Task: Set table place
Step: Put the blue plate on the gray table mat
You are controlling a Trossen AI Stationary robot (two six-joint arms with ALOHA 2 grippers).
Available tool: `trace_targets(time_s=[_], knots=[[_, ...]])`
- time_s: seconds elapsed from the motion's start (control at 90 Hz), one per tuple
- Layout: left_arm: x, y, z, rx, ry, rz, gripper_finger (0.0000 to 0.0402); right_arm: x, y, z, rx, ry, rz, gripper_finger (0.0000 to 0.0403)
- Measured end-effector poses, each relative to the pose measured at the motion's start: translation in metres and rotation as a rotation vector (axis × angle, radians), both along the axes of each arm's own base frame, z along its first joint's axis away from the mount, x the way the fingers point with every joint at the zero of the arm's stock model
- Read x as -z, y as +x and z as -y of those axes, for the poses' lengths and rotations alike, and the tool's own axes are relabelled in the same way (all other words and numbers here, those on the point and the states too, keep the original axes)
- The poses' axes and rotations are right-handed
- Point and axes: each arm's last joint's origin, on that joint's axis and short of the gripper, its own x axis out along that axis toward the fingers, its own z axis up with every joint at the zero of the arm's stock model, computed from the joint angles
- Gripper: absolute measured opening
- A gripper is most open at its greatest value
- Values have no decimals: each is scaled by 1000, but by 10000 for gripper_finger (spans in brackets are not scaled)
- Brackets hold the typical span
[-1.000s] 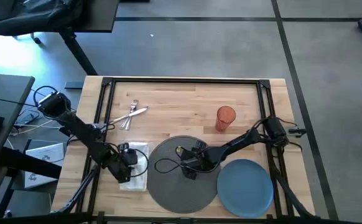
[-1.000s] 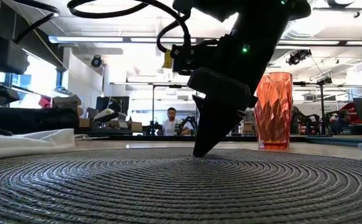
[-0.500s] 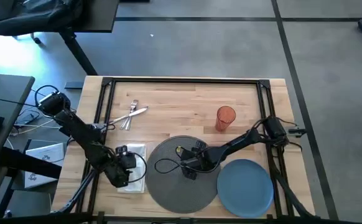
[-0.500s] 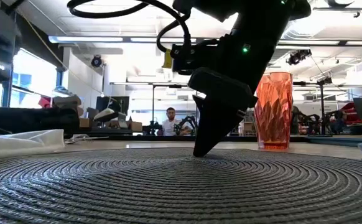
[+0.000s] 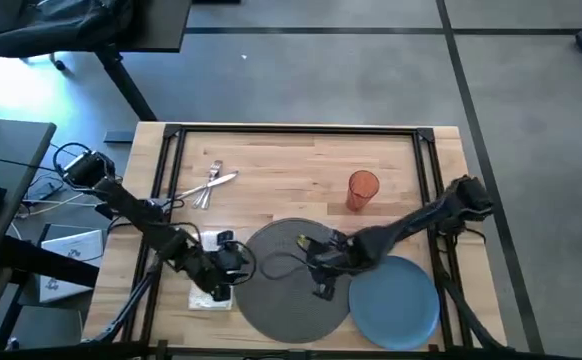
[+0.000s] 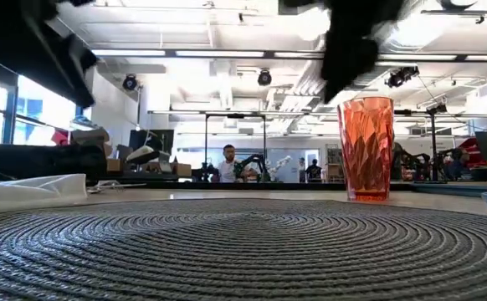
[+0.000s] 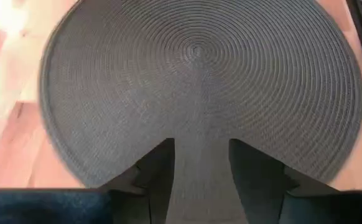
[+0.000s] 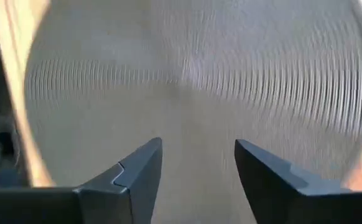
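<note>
On the left half of the worktop (image 5: 301, 150), a light plank top edged by a thin black frame, the left arm reaches in from the left edge. Its left end effector (image 5: 239, 258) hangs at the left rim of the placemat (image 5: 289, 300). In the left wrist view its two dark fingers (image 7: 158, 168) stand apart with nothing between them, and the woven mat (image 7: 199, 68) fills the space beyond their tips. Under the left arm lies a white napkin (image 5: 211, 296), just left of the mat, partly hidden by the arm. Farther back on the left, some metal cutlery (image 5: 211, 186) lies in a small loose heap, well apart from the mat.

The round dark grey woven placemat sits at the near middle of the worktop, flat, with nothing resting on it. From the low view its ribbed surface (image 6: 243, 251) spreads across the whole foreground.

The right end effector (image 5: 323, 283) is over the right part of the mat. In the right wrist view its fingers (image 8: 140, 171) are spread apart and hold nothing, with the blurred mat (image 8: 218, 81) beyond them.

Behind the mat to the right stands an orange faceted tumbler (image 5: 362, 190), upright (image 6: 365, 149). A smooth blue plate (image 5: 396, 305) lies just right of the mat, at the near right of the worktop, its rim touching or nearly touching the mat.
</note>
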Motion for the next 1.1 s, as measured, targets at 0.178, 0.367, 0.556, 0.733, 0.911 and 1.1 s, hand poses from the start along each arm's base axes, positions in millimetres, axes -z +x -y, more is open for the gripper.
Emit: trace_targets(time_s=[0.178, 0.367, 0.556, 0.733, 0.911, 1.1], knots=[[22, 17, 3, 43, -50, -48, 137, 1, -46, -2, 24, -170, -309, 239], [39, 25, 7, 56, -61, -85, 137, 21, -82, 14, 12, -147, -444, 239], [40, 26, 8, 50, -68, -91, 137, 45, -117, 41, 63, 3, -370, 220], [40, 26, 8, 45, -72, -90, 137, 61, -146, 59, 76, 53, -328, 204], [39, 27, 9, 40, -73, -73, 137, 87, -159, 65, 47, 116, -302, 201], [39, 27, 9, 42, -67, -65, 137, 96, -162, 65, 28, 126, -272, 190]])
